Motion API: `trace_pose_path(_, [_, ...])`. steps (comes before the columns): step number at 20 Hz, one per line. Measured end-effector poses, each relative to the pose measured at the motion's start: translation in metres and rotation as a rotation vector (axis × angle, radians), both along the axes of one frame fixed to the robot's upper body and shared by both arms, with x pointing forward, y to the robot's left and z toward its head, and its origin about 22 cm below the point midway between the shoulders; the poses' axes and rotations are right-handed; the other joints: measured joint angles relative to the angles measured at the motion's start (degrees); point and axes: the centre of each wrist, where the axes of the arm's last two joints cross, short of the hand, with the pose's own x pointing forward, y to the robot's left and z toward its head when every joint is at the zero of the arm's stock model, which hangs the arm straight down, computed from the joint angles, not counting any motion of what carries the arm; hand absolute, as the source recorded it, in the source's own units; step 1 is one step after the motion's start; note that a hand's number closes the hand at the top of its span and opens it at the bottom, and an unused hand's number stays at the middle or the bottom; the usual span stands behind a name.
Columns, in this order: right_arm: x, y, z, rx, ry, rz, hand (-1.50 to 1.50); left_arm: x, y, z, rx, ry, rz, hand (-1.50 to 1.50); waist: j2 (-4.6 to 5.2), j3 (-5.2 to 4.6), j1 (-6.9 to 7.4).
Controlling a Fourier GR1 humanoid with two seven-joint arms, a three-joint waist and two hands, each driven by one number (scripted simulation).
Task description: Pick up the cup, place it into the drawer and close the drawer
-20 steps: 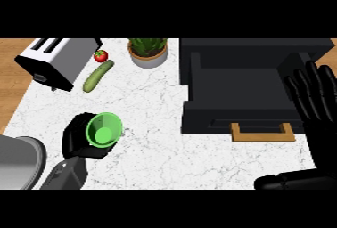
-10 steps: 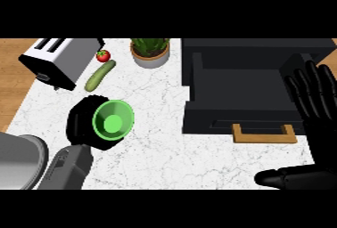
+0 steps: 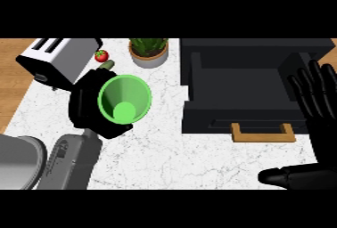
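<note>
Left hand point(image 3: 84, 103): curled round green cup point(image 3: 124, 98) — over counter point(image 3: 164, 149), just left of drawer point(image 3: 220, 121).
Right hand point(image 3: 319, 107): open, fingers up, rt edge.
Drawer: stands open — wooden handle point(image 3: 262, 133) toward robot.

Left hand point(image 3: 84, 104) curled round the green cup point(image 3: 125, 99), cup mouth facing the camera, over the marble table point(image 3: 197, 156), left of the drawer. Black drawer point(image 3: 240, 84) is open, wooden handle point(image 3: 262, 133) on its near edge. Right hand point(image 3: 319, 102) rests open at the right edge, fingers up, overlapping the drawer's right side. Back of the table: toaster point(image 3: 58, 55), small red fruit point(image 3: 100, 55), potted plant point(image 3: 149, 51). A green tip point(image 3: 107, 65) pokes out behind the left hand, the end of the cucumber.
</note>
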Motion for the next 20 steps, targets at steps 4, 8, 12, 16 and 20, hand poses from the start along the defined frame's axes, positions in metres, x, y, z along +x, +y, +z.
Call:
trace_pose_path(4, [-0.004,-0.005,0.004,-0.009,-0.011,0.006,-1.50,0.012,-0.020,0.036,0.020,-0.012,-0.005,1.50,0.07,-0.01,-0.33])
trace_pose_path(8, [0.000,-0.007,0.004,-0.007,-0.007,0.006,-1.50,0.029,-0.047,0.065,0.046,-0.019,-0.007,1.50,0.16,-0.02,-0.57])
trace_pose_path(12, [0.000,0.000,0.002,-0.007,-0.005,0.006,-1.50,0.041,-0.061,0.094,0.084,-0.022,-0.003,1.50,0.17,-0.03,-0.62])
trace_pose_path(16, [0.001,-0.006,-0.003,-0.007,-0.004,0.006,-1.50,0.052,-0.085,0.112,0.117,-0.028,-0.003,1.50,0.21,-0.02,-0.78])
trace_pose_path(20, [-0.002,-0.004,-0.004,-0.009,-0.003,0.007,-1.50,0.062,-0.104,0.123,0.151,-0.005,-0.009,1.50,0.23,-0.02,-0.93])
